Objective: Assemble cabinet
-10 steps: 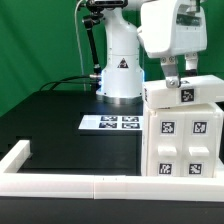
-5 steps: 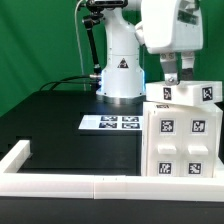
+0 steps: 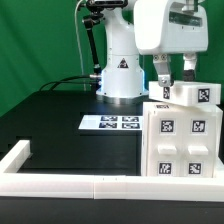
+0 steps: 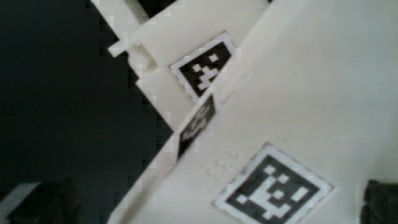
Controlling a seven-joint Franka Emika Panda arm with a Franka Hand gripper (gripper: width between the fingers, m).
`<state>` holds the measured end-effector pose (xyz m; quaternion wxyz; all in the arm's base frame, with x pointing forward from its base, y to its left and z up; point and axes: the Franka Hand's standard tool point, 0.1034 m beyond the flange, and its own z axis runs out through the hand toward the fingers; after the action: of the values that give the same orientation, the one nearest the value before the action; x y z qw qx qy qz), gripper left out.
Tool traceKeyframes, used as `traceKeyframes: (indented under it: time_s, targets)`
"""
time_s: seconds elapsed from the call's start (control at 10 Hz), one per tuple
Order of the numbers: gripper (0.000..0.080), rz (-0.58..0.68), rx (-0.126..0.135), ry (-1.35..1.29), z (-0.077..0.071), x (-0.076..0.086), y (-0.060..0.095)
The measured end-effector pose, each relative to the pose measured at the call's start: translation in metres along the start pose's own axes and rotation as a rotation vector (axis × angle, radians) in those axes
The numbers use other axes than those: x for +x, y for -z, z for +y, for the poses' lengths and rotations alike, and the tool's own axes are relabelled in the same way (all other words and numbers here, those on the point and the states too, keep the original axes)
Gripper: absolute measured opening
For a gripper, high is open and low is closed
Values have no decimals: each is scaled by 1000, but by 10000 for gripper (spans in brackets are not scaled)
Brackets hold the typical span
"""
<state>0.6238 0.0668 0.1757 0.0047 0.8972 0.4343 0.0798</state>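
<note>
The cabinet (image 3: 183, 140) is a big white box with black-and-white tags, standing at the exterior view's right on the black table. A white tagged top panel (image 3: 192, 94) lies on it, slightly skewed. My gripper (image 3: 176, 80) hangs just above that panel with its fingers apart and nothing between them. In the wrist view the white tagged panels of the cabinet (image 4: 267, 120) fill the picture. My gripper (image 4: 205, 205) shows only as dark fingertips at the two edges, wide apart.
The marker board (image 3: 110, 123) lies flat on the table in front of the robot base (image 3: 120, 70). Long low white border rails (image 3: 60, 183) run along the front and the exterior view's left. A green curtain hangs behind.
The top panel already lay tilted on the cabinet. My gripper has stayed open and hardly moved.
</note>
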Motion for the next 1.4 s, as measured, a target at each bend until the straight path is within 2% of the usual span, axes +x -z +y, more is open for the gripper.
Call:
traceKeyframes:
  time_s: [0.2, 0.6, 0.8, 0.9, 1.0, 1.3, 1.4]
  targets:
    - [797, -6, 6, -203, -4, 2, -1]
    - [797, -8, 7, -245, -4, 1, -3]
    - [797, -33, 25, -472, -17, 7, -4]
    - [797, -45, 39, -502, -16, 4, -6]
    - [797, -49, 42, -515, -13, -2, -7]
    - [797, -40, 32, -501, -12, -8, -13]
    - [664, -39, 31, -503, -13, -7, -13]
